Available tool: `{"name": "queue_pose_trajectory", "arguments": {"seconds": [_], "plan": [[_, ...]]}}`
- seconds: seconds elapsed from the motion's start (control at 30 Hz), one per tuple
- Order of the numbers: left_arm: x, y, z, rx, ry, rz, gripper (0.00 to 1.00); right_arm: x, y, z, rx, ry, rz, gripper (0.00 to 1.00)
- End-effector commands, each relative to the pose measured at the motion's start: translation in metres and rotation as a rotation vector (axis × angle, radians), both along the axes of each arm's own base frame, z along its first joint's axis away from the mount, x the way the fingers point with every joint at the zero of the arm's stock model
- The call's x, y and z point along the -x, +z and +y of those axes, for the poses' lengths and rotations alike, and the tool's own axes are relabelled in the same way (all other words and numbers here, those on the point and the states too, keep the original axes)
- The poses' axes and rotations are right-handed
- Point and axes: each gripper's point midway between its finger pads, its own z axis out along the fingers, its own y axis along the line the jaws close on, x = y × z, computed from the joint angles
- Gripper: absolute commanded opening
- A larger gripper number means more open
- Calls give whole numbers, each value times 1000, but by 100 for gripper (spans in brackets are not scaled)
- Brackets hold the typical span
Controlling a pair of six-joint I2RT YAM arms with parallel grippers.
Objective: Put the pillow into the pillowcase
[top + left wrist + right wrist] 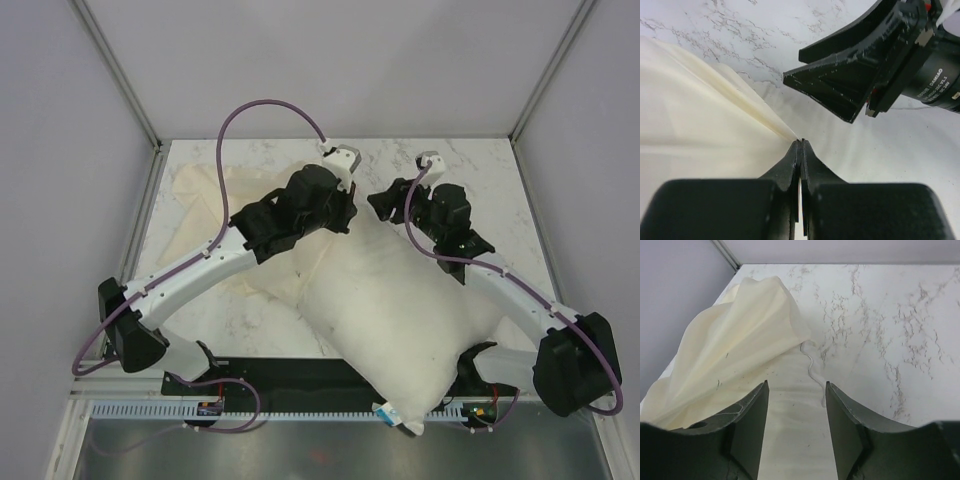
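The left gripper has its two black fingers pressed together. The folds of the thin, limp, cream fabric pillowcase run to a point right at its tips, so it is pinching an edge of that cloth. From the tips the pillowcase fans away to this gripper's left in raised pleats. In the overhead view the rest of it lies on the white, grey-veined marble table, beneath and beyond the left arm.

The large, plump, off-white rectangular pillow lies just to the right of and below the left gripper's tips. Its far end is up by both grippers and its body runs diagonally back toward the arm bases. Its near corner, with a small blue tag, lies between those bases.

The right gripper faces the left one from close by without touching it. Its fingers stand spread with nothing between them. Under the gap is the pale, finely textured surface of the pillow, with a loose thread lying on it. Ahead and to the left of this gripper the pillowcase rises in a bunched cream fan that meets the pillow's far end. To its right the marble is bare
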Motion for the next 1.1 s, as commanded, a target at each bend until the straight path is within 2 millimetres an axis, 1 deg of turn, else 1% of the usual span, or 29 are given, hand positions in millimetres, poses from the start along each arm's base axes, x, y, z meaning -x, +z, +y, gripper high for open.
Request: {"name": "queue_pose_trajectory", "arguments": {"seconds": [0.0,0.07,0.1,0.17,0.3,0.33,0.4,0.43,0.5,0.53,0.67,0.77,0.83,0.87,0.9,0.93,0.97,1.0,1.03,1.07], "plan": [[4,44,-2,136,-6,-48,2,10,8,11,43,122,-143,58],[-1,47,1,133,6,-50,2,19,20,21,24,195,-221,62],[-3,56,1,143,6,-63,2,22,18,22,30,206,-228,64],[-5,60,-2,142,2,-68,2,25,22,26,39,222,-259,65],[-4,68,-10,162,-26,-64,2,24,31,31,25,244,-304,66],[-3,68,-12,166,-31,-58,2,22,30,33,24,251,-308,67],[-2,66,-15,171,-44,-49,2,19,37,37,11,261,-342,67],[0,66,-17,175,-56,-44,2,15,33,40,13,268,-333,68],[1,64,-19,177,-64,-34,2,8,42,43,7,269,-359,69],[3,64,-20,180,-72,-30,2,2,38,47,9,273,-352,69],[7,64,-27,205,-108,-17,2,-14,43,58,-4,287,-360,69],[7,63,-31,204,-127,-16,2,-34,41,59,-9,239,-355,69],[7,62,-29,205,-124,-14,2,-53,39,60,-4,201,-342,68],[12,61,-31,212,-146,-6,2,-60,46,61,-15,193,-347,63],[15,61,-31,215,-159,-1,2,-69,36,61,-21,184,-316,55],[16,60,-30,217,-161,2,2,-77,35,54,-37,164,-299,44],[18,61,-27,221,-161,-1,2,-81,35,51,-88,150,-260,19],[18,51,-25,206,-153,9,2,-82,33,49,-111,157,-244,7],[19,44,-22,195,-148,17,2,-86,36,36,-139,127,-244,0],[21,28,-18,166,-142,37,2,-83,25,29,-165,106,-205,0]]}}
